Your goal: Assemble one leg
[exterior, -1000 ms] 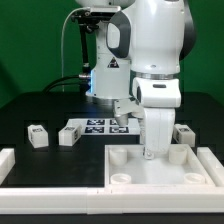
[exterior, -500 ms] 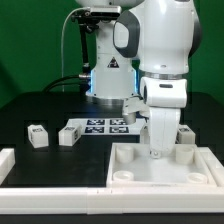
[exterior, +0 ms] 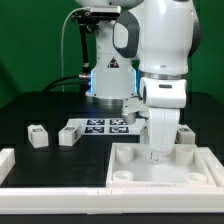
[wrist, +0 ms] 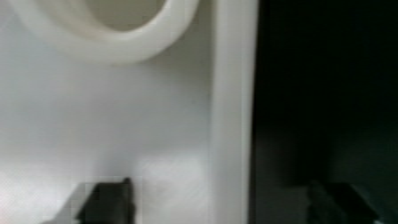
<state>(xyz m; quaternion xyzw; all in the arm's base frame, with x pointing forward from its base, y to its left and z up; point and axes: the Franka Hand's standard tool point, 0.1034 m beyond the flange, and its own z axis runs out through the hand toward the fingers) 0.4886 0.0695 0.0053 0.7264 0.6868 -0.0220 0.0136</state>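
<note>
Four legs show in the exterior view, small white tagged blocks on the black table: two at the left [exterior: 38, 136] [exterior: 68, 133] and two at the right [exterior: 185, 133] behind the arm. My gripper [exterior: 155, 154] is low over the back edge of the large white tray-like piece [exterior: 130, 172]. In the wrist view my gripper [wrist: 217, 205] is open and empty. One finger [wrist: 107, 200] is over the piece's white surface [wrist: 107, 120], and the other is over the black table outside its edge. A round socket [wrist: 116, 25] lies ahead.
The marker board [exterior: 100, 127] lies behind the tray-like piece, between the left legs and the arm. A white U-shaped barrier [exterior: 20, 172] runs along the front, left and right of the table. The robot base stands at the back.
The arm moved toward the exterior view's right over the tray-like piece, then nearly stopped. The legs have not moved, but the piece has shifted a little to the right.
</note>
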